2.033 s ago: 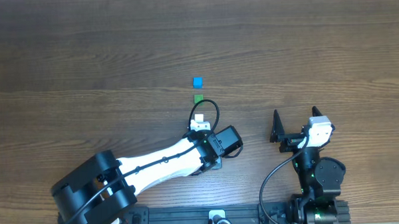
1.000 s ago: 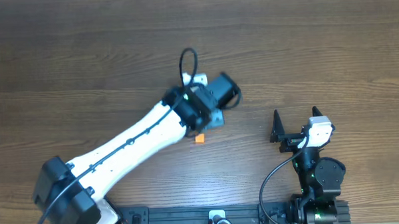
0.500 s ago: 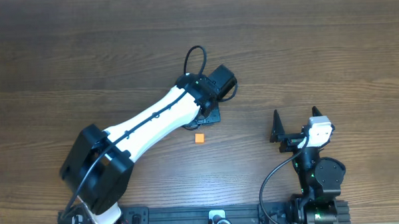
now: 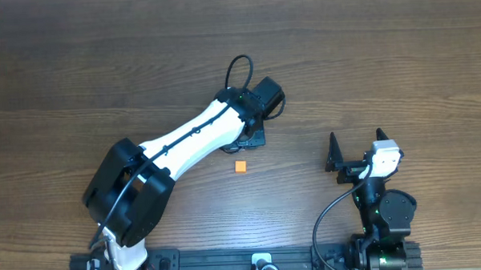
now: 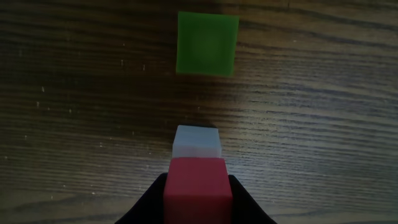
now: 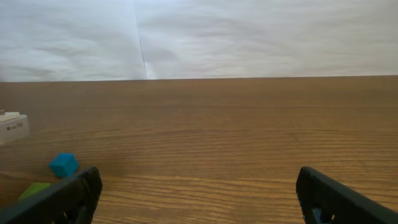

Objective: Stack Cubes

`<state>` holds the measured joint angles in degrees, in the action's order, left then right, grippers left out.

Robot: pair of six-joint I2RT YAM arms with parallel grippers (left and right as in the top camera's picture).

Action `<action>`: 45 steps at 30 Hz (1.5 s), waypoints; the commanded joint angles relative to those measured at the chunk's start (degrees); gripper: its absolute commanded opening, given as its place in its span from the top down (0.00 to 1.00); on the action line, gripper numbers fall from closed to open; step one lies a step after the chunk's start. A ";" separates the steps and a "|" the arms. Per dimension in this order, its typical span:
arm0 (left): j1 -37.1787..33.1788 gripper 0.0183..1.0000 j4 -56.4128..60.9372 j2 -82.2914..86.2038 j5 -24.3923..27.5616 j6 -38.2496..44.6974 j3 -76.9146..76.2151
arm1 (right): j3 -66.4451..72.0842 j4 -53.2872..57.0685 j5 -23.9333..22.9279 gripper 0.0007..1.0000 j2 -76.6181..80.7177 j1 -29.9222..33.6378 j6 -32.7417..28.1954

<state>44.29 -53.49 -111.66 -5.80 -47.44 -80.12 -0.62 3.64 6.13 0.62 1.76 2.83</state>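
My left gripper (image 5: 198, 198) is shut on a red cube (image 5: 198, 183). Just past the red cube lies a pale bluish cube (image 5: 196, 142), and a green cube (image 5: 207, 43) rests on the wood farther on. From above, the left arm's wrist (image 4: 252, 109) covers that spot at mid-table. An orange cube (image 4: 240, 167) sits alone nearer the front edge. My right gripper (image 4: 357, 144) stands open near its base, with nothing between its fingers. In the right wrist view a blue cube (image 6: 63, 165) and the green cube (image 6: 34, 190) lie far off to one side.
Bare wooden tabletop (image 4: 382, 58) stretches wide on all sides. A pale wall (image 6: 249, 37) rises behind the table's far edge. A white part of the left arm (image 6: 12, 127) shows beside the blue cube.
The left arm swung from the front of the table up to the middle, uncovering the orange cube, then settled with a small shift. The right arm has stayed still.
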 commanded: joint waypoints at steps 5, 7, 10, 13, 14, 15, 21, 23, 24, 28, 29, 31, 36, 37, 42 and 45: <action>-0.44 0.98 0.11 -0.87 -0.09 2.08 -0.15 | 0.33 0.13 0.26 0.01 -0.33 -0.35 0.11; -0.44 0.98 0.11 -0.87 -0.09 2.16 -0.13 | 0.33 0.13 0.26 0.01 -0.33 -0.35 0.11; -0.44 0.98 0.13 -0.87 -0.26 2.27 -0.04 | 0.33 0.13 0.26 0.01 -0.33 -0.35 0.11; -0.55 0.97 0.13 -0.87 -0.28 2.27 0.11 | 0.33 0.13 0.26 0.01 -0.33 -0.35 0.11; -0.68 0.98 0.17 -0.90 -0.28 2.25 0.28 | 0.33 0.13 0.26 0.01 -0.33 -0.35 0.09; -0.92 0.98 0.11 -1.03 -0.26 2.27 0.39 | 0.33 0.13 0.26 0.01 -0.33 -0.35 0.11; -1.03 0.98 0.11 -1.46 -0.24 2.27 0.39 | 0.33 0.13 0.26 0.01 -0.33 -0.35 0.11; -1.03 0.97 0.13 -1.66 -0.24 2.27 0.39 | 0.33 0.13 0.26 0.01 -0.33 -0.35 0.11; -1.03 0.97 0.13 -1.73 -0.24 2.27 0.39 | 0.33 0.13 0.26 0.01 -0.33 -0.35 0.11; -1.03 0.97 0.13 -1.73 0.13 2.27 0.39 | 0.33 0.13 0.26 0.01 -0.33 -0.35 0.11; -1.03 0.97 0.13 -1.73 0.20 2.27 0.39 | 0.33 0.13 0.26 0.01 -0.33 -0.35 0.11; -1.03 0.97 0.15 -1.73 0.22 2.27 0.39 | 0.33 0.13 0.26 0.01 -0.33 -0.35 0.11; -1.01 0.97 0.17 -1.77 0.44 2.25 0.39 | 0.33 0.13 0.26 0.01 -0.33 -0.35 0.11; -1.01 0.97 0.17 -1.77 0.44 2.25 0.39 | 0.33 0.13 0.26 0.01 -0.33 -0.35 0.11; -1.01 0.97 0.81 -1.79 0.85 2.27 0.39 | 0.33 0.13 0.26 0.01 -0.33 -0.35 0.09; -1.01 0.97 0.79 -2.01 1.05 2.27 0.39 | 0.33 0.13 0.26 0.01 -0.33 -0.35 0.11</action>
<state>43.68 -52.86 -112.86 -5.76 -46.04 -80.09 -0.62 3.64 6.13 0.62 1.76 2.81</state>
